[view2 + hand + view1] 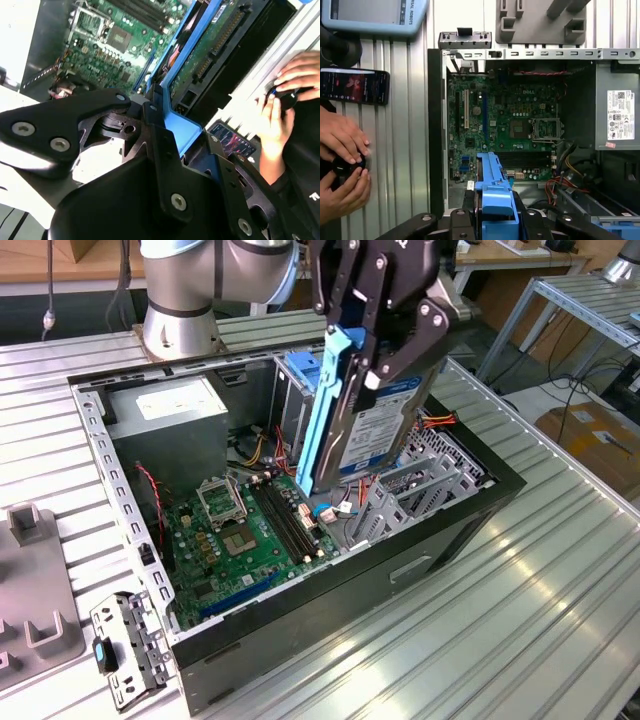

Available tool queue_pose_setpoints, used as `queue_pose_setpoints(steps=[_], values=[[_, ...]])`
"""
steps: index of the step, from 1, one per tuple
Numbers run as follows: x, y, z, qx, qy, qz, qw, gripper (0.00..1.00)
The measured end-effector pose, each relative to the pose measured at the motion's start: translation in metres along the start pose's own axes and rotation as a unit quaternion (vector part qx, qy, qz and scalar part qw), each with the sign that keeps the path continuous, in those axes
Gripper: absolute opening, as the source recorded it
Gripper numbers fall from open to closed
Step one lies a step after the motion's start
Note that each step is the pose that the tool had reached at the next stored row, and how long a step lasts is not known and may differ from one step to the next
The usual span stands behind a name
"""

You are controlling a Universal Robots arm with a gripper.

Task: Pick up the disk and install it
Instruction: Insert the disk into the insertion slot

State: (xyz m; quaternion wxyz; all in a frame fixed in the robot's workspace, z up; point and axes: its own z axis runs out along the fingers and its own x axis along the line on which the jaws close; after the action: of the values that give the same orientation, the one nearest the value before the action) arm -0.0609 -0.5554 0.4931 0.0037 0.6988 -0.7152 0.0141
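The disk (pixel 378 435), silver-grey with a white label and blue side rails (pixel 325 410), hangs upright and slightly tilted above the open computer case (pixel 95 430). Its lower end sits just over the motherboard (pixel 240 530), beside the metal drive cage (pixel 420 475). My black gripper (pixel 378 355) is shut on the disk's upper part, its fingers clamped across the body. In the second wrist view the disk's green circuit-board underside (pixel 210 45) and blue rail (pixel 175 125) stick out from the gripper. In the first wrist view the blue rail (pixel 495 195) points toward the case interior.
A grey power supply box (pixel 170 420) with a white sticker fills the case's far corner. A person's hands (pixel 342 150) hold a small black device beside a phone (pixel 355 86). A grey fixture (pixel 30 580) and a metal bracket panel (pixel 125 645) lie on the ribbed table.
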Motion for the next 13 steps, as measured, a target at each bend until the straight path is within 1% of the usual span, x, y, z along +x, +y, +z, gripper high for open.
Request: queue_pose_setpoints(steps=[1,2,3,6,10,13], values=[[-0.0003,-0.0047,0.0007,0.0,-0.0001,0.0,1.0,0.37],[-0.0007,-0.011,0.0014,0.0,0.0,0.0,1.0,0.37],[-0.001,-0.0154,0.0019,0.0,0.0001,0.0,1.0,0.37],[-0.0024,-0.032,0.0039,0.0,0.0,0.0,1.0,0.37],[-0.0039,-0.0517,0.0061,0.0,0.0,0.0,1.0,0.37],[-0.0049,-0.0653,0.0077,0.0,0.0,0.0,1.0,0.37]])
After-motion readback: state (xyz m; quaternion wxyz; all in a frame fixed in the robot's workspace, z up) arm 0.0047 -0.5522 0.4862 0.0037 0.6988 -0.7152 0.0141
